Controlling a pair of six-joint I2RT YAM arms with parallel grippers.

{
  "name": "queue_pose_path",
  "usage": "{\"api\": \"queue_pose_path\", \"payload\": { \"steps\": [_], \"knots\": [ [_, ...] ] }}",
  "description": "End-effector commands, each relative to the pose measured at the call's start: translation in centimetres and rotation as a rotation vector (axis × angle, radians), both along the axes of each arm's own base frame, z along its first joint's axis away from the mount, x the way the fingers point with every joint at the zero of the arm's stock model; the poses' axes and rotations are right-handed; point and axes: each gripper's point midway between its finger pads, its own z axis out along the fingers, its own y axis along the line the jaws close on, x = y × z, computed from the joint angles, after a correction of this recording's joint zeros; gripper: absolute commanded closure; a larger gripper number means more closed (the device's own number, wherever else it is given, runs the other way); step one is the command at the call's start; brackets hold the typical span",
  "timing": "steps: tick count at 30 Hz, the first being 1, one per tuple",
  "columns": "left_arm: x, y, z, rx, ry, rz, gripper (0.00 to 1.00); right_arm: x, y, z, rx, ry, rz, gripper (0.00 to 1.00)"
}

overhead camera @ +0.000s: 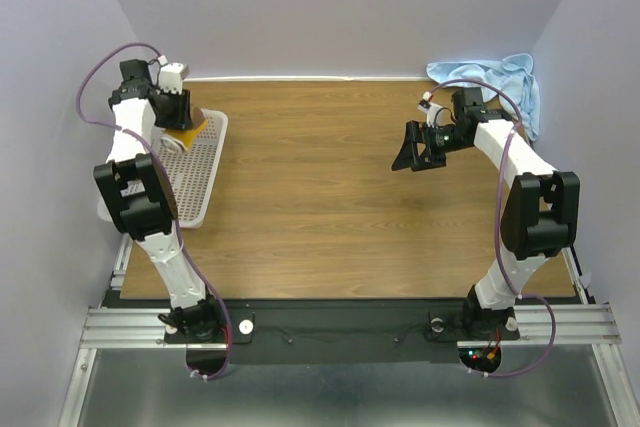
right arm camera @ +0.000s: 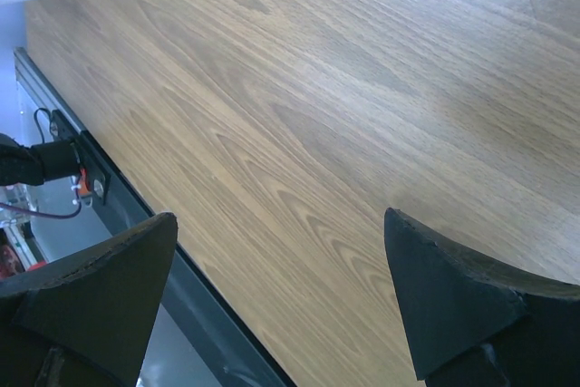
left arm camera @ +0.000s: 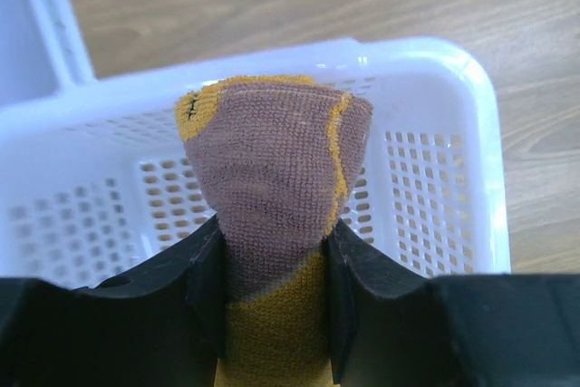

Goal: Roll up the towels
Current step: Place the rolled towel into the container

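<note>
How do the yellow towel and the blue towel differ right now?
The yellow towel is brown-patterned; the blue towel is plain. The yellow towel is pinched in the left tool over the white basket; the blue towel lies crumpled at the table's far right corner, untouched. Both are soft cloth.
</note>
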Motion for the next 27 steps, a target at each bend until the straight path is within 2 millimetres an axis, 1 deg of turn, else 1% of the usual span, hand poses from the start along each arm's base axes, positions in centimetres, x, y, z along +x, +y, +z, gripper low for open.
{"api": "queue_pose_path", "payload": {
  "steps": [1, 2, 3, 5, 6, 8, 9, 12, 13, 14, 15, 17, 19, 20, 22, 26, 27],
  "knots": [
    [-0.7, -1.9, -1.1, -0.109, 0.004, 0.029, 1.00, 0.2, -0.4, 0.1, -0.020, -0.030, -0.005, 0.00],
    [-0.9, -2.1, -1.4, -0.121, 0.004, 0.035, 1.00, 0.2, -0.4, 0.0, -0.020, -0.027, -0.005, 0.00],
    [-1.6, -2.4, -2.2, -0.147, 0.024, 0.061, 1.00, 0.2, -0.4, 0.0, -0.022, -0.028, -0.004, 0.00],
    [-1.8, -2.3, -2.2, -0.150, 0.006, 0.086, 1.00, 0.3, -0.4, -0.1, -0.019, -0.025, -0.003, 0.00],
    [-2.0, -2.5, -2.9, -0.161, 0.015, 0.103, 1.00, 0.2, -0.3, -0.2, -0.017, -0.019, -0.003, 0.00],
    [-2.2, -2.3, -3.3, -0.160, 0.019, 0.122, 1.00, 0.3, -0.2, -0.3, -0.015, -0.016, -0.001, 0.00],
    [-2.4, -2.2, -3.8, -0.158, 0.029, 0.129, 1.00, 0.3, -0.3, -0.3, -0.015, -0.016, -0.002, 0.00],
    [-1.8, -1.8, -4.6, -0.156, 0.034, 0.152, 1.00, 0.3, -0.2, -0.4, -0.010, -0.013, 0.004, 0.00],
    [-1.6, -1.8, -4.8, -0.158, 0.035, 0.155, 1.00, 0.4, -0.2, -0.5, -0.011, -0.013, 0.003, 0.00],
    [-1.4, -1.8, -5.5, -0.164, 0.047, 0.160, 1.00, 0.3, -0.2, -0.5, -0.011, -0.011, 0.005, 0.00],
    [-1.0, -1.8, -5.5, -0.166, 0.040, 0.162, 1.00, 0.4, -0.3, -0.7, -0.012, -0.007, 0.001, 0.00],
    [-0.8, -2.0, -6.1, -0.179, 0.052, 0.166, 1.00, 0.4, -0.2, -0.8, -0.012, -0.004, 0.003, 0.00],
    [-0.4, -2.0, -6.9, -0.186, 0.062, 0.181, 0.99, 0.3, -0.3, -0.9, -0.014, -0.002, 0.003, 0.00],
    [-0.3, -2.1, -7.2, -0.185, 0.063, 0.180, 0.98, 0.3, -0.2, -0.9, -0.015, -0.002, 0.003, 0.00],
    [-0.2, -1.7, -7.7, -0.175, 0.067, 0.204, 0.93, 0.3, -0.2, -0.9, -0.015, -0.001, 0.003, 0.00],
    [-0.1, -1.0, -8.6, -0.148, 0.075, 0.232, 0.86, 0.5, -0.3, -0.7, -0.013, -0.005, 0.000, 0.00],
    [-0.1, -1.0, -8.6, -0.145, 0.078, 0.237, 0.83, 0.5, -0.2, -0.7, -0.011, -0.004, 0.000, 0.00]
  ]
}}
